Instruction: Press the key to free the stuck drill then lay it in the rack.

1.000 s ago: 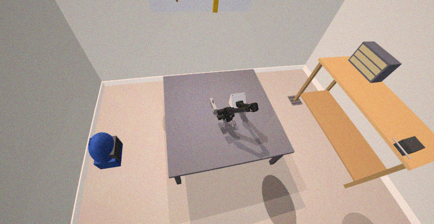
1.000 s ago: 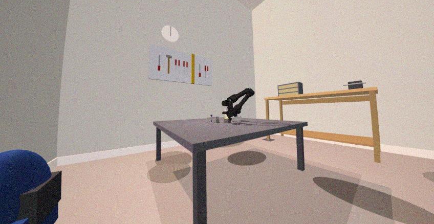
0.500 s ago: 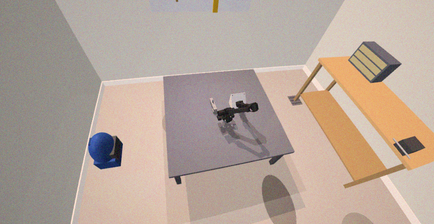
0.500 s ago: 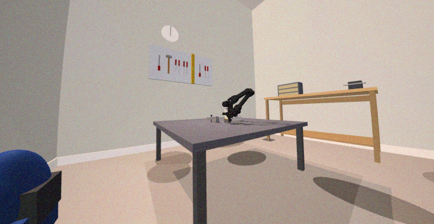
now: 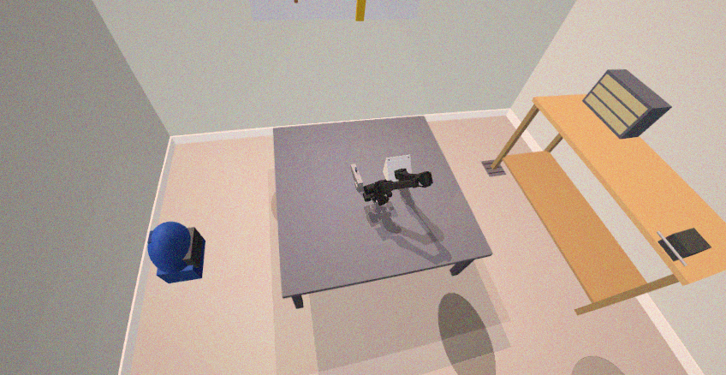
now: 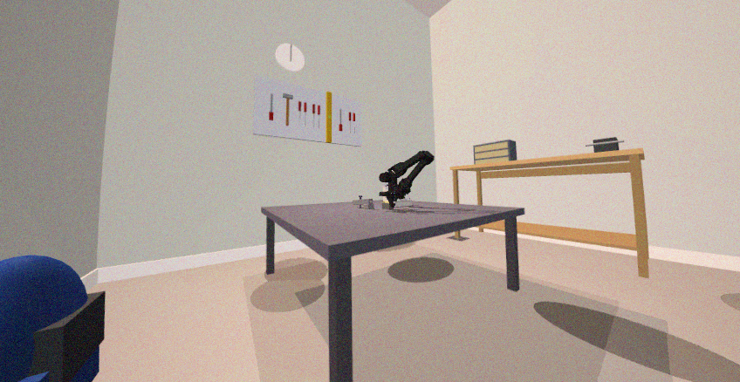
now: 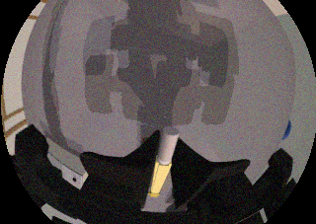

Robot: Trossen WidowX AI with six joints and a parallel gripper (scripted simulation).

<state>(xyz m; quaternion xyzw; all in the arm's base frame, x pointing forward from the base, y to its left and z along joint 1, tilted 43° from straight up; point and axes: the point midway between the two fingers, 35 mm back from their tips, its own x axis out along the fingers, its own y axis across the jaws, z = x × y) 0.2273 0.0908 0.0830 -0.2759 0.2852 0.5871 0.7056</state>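
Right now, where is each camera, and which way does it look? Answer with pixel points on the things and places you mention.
Top: high up, looking steeply down on the dark table (image 5: 325, 249) (image 6: 311, 228); the whole black arm (image 5: 402, 182) (image 6: 410, 173) shows.
Exterior: low, off to one side, looking across the table; the arm shows there too.
Wrist: on the arm, looking past the tool's black fingers.
Top and exterior share the table and arm.

The robot arm (image 5: 402, 183) (image 6: 410, 170) is matte black, with slim links, chunky rounded joints and a black tool (image 5: 377, 195) (image 6: 393, 206) (image 7: 164, 133).

Tool board (image 5: 336, 7) (image 6: 263, 124) on the wall behind the table (image 5: 325, 249) (image 6: 311, 225).
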